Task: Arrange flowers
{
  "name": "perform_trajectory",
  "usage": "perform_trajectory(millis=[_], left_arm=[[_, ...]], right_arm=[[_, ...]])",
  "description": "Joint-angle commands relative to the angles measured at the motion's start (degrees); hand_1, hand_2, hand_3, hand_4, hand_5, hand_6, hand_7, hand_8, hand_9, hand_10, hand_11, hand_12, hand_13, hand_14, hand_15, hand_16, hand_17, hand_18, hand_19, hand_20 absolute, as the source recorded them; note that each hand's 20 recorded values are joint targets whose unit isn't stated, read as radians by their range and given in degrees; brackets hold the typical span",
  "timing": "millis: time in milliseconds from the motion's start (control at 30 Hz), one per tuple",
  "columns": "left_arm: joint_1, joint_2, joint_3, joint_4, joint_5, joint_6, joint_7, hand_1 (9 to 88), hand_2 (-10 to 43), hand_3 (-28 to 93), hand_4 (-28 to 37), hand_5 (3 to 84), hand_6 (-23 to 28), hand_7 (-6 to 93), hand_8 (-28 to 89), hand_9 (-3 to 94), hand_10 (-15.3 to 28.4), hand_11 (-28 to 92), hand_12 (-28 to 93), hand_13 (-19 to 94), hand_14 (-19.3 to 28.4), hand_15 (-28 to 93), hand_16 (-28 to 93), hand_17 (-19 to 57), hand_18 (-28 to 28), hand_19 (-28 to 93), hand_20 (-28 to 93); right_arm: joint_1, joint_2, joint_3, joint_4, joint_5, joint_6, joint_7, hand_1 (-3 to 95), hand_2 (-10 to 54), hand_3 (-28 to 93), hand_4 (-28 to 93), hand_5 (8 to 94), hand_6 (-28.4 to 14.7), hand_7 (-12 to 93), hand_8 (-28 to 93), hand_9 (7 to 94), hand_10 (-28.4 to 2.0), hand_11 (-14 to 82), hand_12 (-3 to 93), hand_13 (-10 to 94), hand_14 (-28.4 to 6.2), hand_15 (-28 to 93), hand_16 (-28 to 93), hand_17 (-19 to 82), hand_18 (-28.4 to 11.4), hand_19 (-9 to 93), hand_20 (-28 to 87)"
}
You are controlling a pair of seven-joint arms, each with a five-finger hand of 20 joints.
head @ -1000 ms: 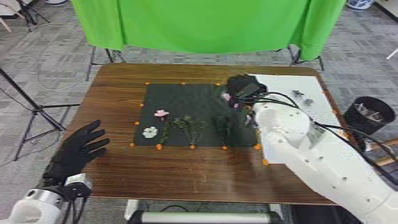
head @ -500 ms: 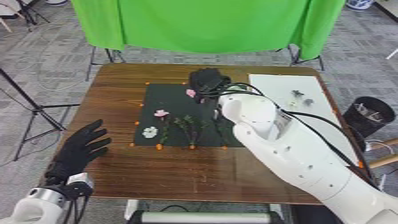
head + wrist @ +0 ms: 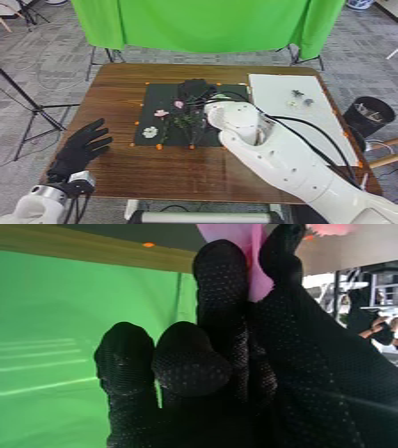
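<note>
Over the upper part of the dark mat (image 3: 158,100) is my right hand (image 3: 195,90), with a pink flower (image 3: 179,104) at its fingers. In the right wrist view, the right hand (image 3: 240,324) pinches the pink flower (image 3: 258,279) between thumb and finger. Lower on the mat lie another pink flower (image 3: 161,113), a white flower (image 3: 149,132) and green stems (image 3: 185,121). At the table's left edge my left hand (image 3: 80,150) stays with its fingers straight, holding nothing.
A white sheet (image 3: 275,90) with small flower pieces (image 3: 298,93) covers the table's right side. Orange markers line the mat. A black bin (image 3: 369,115) stands right of the table (image 3: 124,175), and a green cloth (image 3: 209,25) hangs behind it.
The right hand has moved left from the mat's right edge, carrying the pink flower, and lately a little nearer the mat's middle. The left hand has stayed put.
</note>
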Motion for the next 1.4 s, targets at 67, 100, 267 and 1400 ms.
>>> perform_trajectory(millis=[67, 100, 267, 1400], left_arm=[[-0.34, 0.07, 0.5, 0.43, 0.36, -0.9, -0.86, 26.3, 1.0, 70, -24.1, 27.0, 3.0, 20.9, -11, 24.7, 12.6, 20, 15, 21, 16.8, 32, -1, -10.1, 23.0, 44, 7], [-0.22, -0.04, 0.35, 0.33, 0.44, -0.86, -1.1, 26.3, 1.0, 70, -24.1, 27.0, 3.0, 20.9, -11, 24.7, 12.6, 20, 15, 21, 16.8, 32, -1, -10.1, 23.0, 44, 7], [-0.48, 0.05, 0.34, 0.46, 0.45, -1.05, -1.14, 26.2, 0.9, 70, -24.1, 27.0, 3.1, 20.9, -11, 24.6, 12.6, 20, 15, 21, 16.8, 31, -1, -10.1, 23.0, 44, 7], [-1.16, -0.11, 0.41, 0.8, 0.8, -1.79, -1.77, 26.2, 0.9, 70, -24.0, 26.8, 3.0, 20.8, -11, 24.6, 12.6, 20, 15, 21, 16.9, 31, -1, -10.1, 23.0, 44, 8]], right_arm=[[-0.32, -1.81, -0.17, 0.23, -1.56, -1.19, -0.54, 47.5, -9.5, 84, -28, 67.0, 2.1, 52, 6, 88.5, -2.4, 17.2, 50.2, 79, -2.8, 76, 35, 46, -18.7, 93, 58], [-0.42, -2.06, 0.01, 0.4, -1.81, -1.86, -0.74, 47.2, -9.5, 84, -28, 66.8, 2.1, 52, 6, 88.3, -2.4, 17.1, 50.0, 78, -2.8, 76, 35, 46, -18.6, 93, 58], [-0.52, -2.41, -0.08, 0.97, -2.24, -2.4, -0.86, 44.5, -9.5, 83, -28, 63.9, 2.4, 51, 6, 86.4, -2.9, 16.1, 48.9, 77, -3.3, 76, 35, 44, -18.8, 93, 57], [-0.57, -2.68, 0.76, 0.76, -4.59, -6.32, -0.2, 30.1, -9.5, 86, -28, 55.1, -0.6, 43, -17, 66.8, -9.8, 28.8, 23.0, 67, -6.1, 79, 33, 37, -19.9, 93, 54]])
